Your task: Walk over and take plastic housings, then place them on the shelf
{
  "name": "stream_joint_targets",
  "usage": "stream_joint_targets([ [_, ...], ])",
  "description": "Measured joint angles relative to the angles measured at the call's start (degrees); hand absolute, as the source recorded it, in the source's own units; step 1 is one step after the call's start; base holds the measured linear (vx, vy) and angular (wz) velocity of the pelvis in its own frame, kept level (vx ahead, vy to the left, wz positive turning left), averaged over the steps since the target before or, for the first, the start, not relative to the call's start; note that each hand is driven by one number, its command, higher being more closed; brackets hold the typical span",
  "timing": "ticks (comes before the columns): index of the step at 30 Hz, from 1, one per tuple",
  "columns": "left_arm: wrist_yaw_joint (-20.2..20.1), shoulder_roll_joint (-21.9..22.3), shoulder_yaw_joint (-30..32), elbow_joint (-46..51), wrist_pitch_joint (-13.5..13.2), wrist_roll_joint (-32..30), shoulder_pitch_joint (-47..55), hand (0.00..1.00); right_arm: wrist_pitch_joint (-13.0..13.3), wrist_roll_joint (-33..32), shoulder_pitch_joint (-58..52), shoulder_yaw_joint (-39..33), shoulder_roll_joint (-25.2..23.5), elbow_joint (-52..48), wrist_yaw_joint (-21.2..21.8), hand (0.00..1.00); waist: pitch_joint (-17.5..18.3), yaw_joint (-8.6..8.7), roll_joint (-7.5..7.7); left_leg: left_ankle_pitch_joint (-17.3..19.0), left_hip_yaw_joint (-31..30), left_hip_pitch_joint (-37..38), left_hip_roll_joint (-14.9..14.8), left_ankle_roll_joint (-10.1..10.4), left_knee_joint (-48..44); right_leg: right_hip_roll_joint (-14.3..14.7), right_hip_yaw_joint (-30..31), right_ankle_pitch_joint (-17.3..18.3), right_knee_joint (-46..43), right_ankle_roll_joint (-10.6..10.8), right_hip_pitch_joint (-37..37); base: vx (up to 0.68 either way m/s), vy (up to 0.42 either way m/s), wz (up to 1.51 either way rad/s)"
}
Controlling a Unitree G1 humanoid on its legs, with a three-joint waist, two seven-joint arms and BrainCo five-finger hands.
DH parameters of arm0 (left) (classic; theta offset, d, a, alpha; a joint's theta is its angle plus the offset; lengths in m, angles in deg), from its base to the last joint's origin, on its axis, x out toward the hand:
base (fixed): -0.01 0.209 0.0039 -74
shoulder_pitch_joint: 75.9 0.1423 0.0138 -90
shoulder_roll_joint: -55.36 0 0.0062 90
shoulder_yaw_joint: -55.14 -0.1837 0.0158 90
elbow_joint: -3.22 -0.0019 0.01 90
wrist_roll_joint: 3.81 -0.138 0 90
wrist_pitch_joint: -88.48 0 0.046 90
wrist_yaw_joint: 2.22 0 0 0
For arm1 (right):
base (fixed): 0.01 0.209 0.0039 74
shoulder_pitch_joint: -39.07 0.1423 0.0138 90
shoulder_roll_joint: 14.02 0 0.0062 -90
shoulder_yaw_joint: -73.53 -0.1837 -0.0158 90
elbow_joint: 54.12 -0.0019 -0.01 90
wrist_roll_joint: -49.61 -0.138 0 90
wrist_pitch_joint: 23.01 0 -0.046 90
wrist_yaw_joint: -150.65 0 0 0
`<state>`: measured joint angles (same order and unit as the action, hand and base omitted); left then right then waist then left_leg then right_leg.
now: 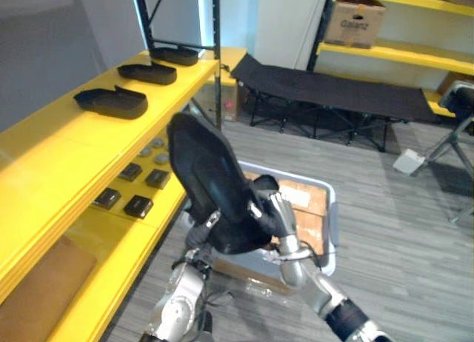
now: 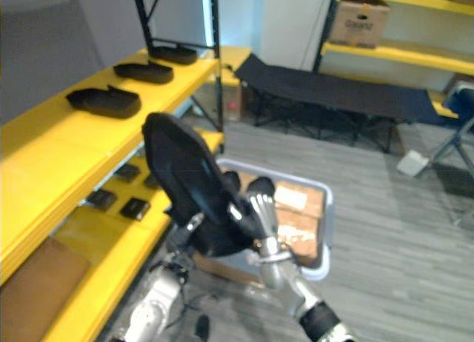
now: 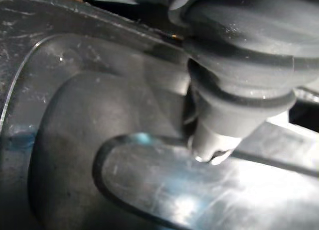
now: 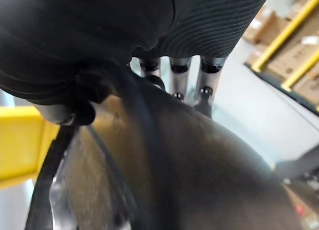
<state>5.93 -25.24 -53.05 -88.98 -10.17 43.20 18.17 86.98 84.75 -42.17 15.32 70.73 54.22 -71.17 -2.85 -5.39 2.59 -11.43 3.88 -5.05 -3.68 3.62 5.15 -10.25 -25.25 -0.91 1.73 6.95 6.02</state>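
Observation:
A large black plastic housing (image 1: 204,172) is held up in the air between my two hands, tilted, beside the yellow shelf (image 1: 67,142). My left hand (image 1: 198,237) grips its lower edge; in the left wrist view the thumb (image 3: 214,135) presses on the housing's glossy inner face (image 3: 99,140). My right hand (image 1: 280,212) is curled over the right edge, and its fingers (image 4: 177,78) reach over the housing's rim (image 4: 199,165). Three more black housings (image 1: 111,101), (image 1: 147,72), (image 1: 175,55) lie in a row on the shelf's top level.
The lower shelf level carries several small dark parts (image 1: 138,206) and a brown board (image 1: 44,283). A grey bin (image 1: 331,209) with cardboard inside stands on the floor behind the hands. A black folding cot (image 1: 333,90) and another yellow rack with a cardboard box (image 1: 354,22) stand further back.

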Motion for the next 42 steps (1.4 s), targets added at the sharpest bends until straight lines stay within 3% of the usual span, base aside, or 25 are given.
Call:
stream_joint_targets([
  [2, 1.72, 0.45, 1.64, 2.52, -0.46, -8.16, 0.01, 1.0, 1.78, -3.06, -0.98, 0.19, -0.06, -0.17, 1.54, 0.0, 0.0, 0.01, 0.0, 0.0, 0.02, 0.03, 0.33, 0.0, 0.0, -0.06, -0.13, 0.09, -0.22, -0.11, -0.03, 0.0, 0.0, 0.0],
  [4, 6.53, 1.08, 3.49, 8.2, -2.09, -21.62, 0.01, 1.0, 2.47, -9.85, -2.28, -0.08, -0.38, -1.87, 4.62, 0.0, 0.0, 0.0, 0.0, 0.0, 0.05, 0.05, 0.38, 0.0, 0.0, -0.06, -0.16, 0.15, -0.4, -0.22, -0.09, 0.0, 0.0, 0.0],
  [7, 10.9, 3.51, 7.4, 13.79, -5.96, -32.33, 0.0, 1.0, 3.05, -17.28, -4.27, -0.32, -1.83, -7.75, 7.61, 0.0, -0.02, 0.09, -0.04, 0.0, 0.24, 0.36, 0.42, -0.01, 0.0, -0.01, -0.11, 0.19, -0.68, -0.36, -0.08, 0.0, 0.0, -0.03],
  [11, 16.5, 4.87, 10.88, 15.72, -7.89, -43.6, 0.53, 1.0, 5.2, -27.74, -4.1, -2.03, -5.11, -14.25, 12.94, 0.0, 0.03, 0.09, -0.26, 0.35, 1.31, 1.18, 0.39, 0.05, 0.01, -0.29, 0.29, 0.42, -1.27, -0.4, 0.05, 0.0, 0.004, -0.08],
  [13, 19.3, 4.8, 10.9, 15.65, -7.67, -50.02, 2.28, 1.0, 8.63, -34.55, -3.92, -3.03, -6.05, -17.68, 16.38, 0.0, -0.01, 0.17, -0.3, 0.38, 1.44, 1.16, 0.51, 0.0, 0.01, -0.59, 0.27, 0.43, -1.28, -0.38, -0.03, 0.0, 0.0, 0.0],
  [16, 22.41, 4.79, 11.5, 15.5, -7.24, -56.28, 4.56, 1.0, 11.67, -37.88, -3.54, -5.42, -6.52, -24.9, 19.59, 0.0, -0.01, 0.7, -0.31, 0.41, 1.53, 1.17, 0.76, -0.04, 0.02, -0.72, 0.28, 0.43, -1.28, -0.38, -0.03, 0.0, 0.0, 0.0],
  [18, 23.46, 4.76, 12.92, 15.47, -7.2, -58.79, 5.55, 1.0, 12.23, -40.55, -3.2, -7.78, -6.54, -27.93, 21.85, 0.0, -0.01, 1.3, -0.29, 0.41, 1.6, 1.19, 0.76, -0.05, 0.02, -0.75, 0.33, 0.43, -1.27, -0.38, -0.04, 0.0, 0.0, 0.0],
  [20, 24.54, 4.76, 14.64, 15.46, -7.18, -59.35, 6.16, 1.0, 12.05, -44.82, -3.46, -10.48, -6.39, -29.24, 24.37, 0.0, -0.02, 1.59, -0.31, 0.41, 1.82, 1.28, 0.71, -0.05, 0.01, -0.71, 0.51, 0.43, -1.27, -0.38, -0.08, 0.01, 0.0, -0.06],
  [23, 24.55, 4.83, 17.09, 15.46, -7.66, -58.94, 7.48, 1.0, 8.58, -48.07, -6.13, -15.38, -5.99, -29.29, 26.62, 0.0, -0.14, 1.72, -0.49, 0.63, 2.53, 1.51, 0.49, -0.23, 0.02, -0.67, 1.44, 0.43, -1.25, -0.38, -0.28, 0.01, -0.003, -0.13],
  [25, 21.9, 4.88, 17.86, 15.48, -8.89, -54.13, 8.55, 1.0, 5.05, -49.0, -9.58, -18.05, -6.01, -29.26, 27.23, 0.0, -0.25, 1.76, -0.7, 0.88, 3.09, 1.48, 0.41, -0.4, 0.02, -0.64, 1.95, 0.42, -1.25, -0.37, -0.68, 0.02, -0.003, -0.13],
  [27, 16.76, 5.04, 18.11, 15.83, -11.5, -44.82, 10.25, 1.0, -0.49, -49.7, -15.58, -21.79, -6.08, -28.35, 29.14, 0.0, -0.32, 2.68, -0.8, 0.88, 3.2, 1.13, 0.33, -0.39, 0.02, -0.7, 2.09, 0.42, -1.24, -0.37, -1.13, 0.0, 0.0, 0.0],
  [30, 13.81, 6.19, 19.18, 18.05, -13.22, -37.72, 12.56, 1.0, -3.81, -50.97, -22.01, -26.73, -6.45, -23.52, 32.21, 0.0, -0.37, 3.19, -0.89, 1.32, 5.01, 1.25, 0.26, -0.09, 0.02, -0.74, 3.67, 0.37, -1.17, -0.35, -2.05, 0.03, 0.003, -0.25],
  [33, 13.38, 7.26, 21.27, 19.98, -14.84, -36.04, 14.05, 1.0, -4.18, -53.29, -25.12, -31.75, -6.78, -19.8, 35.83, 0.0, -0.53, 4.86, -1.14, 1.65, 5.64, 1.73, 0.12, 0.15, 0.02, -0.71, 4.2, 0.35, -1.15, -0.34, -2.0, 0.04, -0.009, -0.16],
  [36, 13.25, 7.16, 22.97, 20.32, -15.05, -36.12, 14.25, 1.0, -3.76, -54.62, -25.3, -33.24, -6.64, -19.77, 38.3, 0.0, -0.43, 5.21, -1.59, 2.03, 6.13, 2.28, -0.27, 0.34, 0.02, -0.5, 4.92, 0.37, -1.03, -0.32, -1.95, 0.03, -0.016, -0.16],
  [42, 14.16, 7.34, 29.02, 23.97, -14.98, -36.87, 14.61, 1.0, -4.12, -52.36, -20.6, -30.95, -6.63, -16.19, 42.16, 0.0, -0.5, 4.07, -1.88, 1.67, 2.08, 0.51, 0.47, 0.59, 0.0, -0.59, 0.46, 0.47, -0.55, -0.18, -0.73, 0.02, -0.006, 0.29],
])
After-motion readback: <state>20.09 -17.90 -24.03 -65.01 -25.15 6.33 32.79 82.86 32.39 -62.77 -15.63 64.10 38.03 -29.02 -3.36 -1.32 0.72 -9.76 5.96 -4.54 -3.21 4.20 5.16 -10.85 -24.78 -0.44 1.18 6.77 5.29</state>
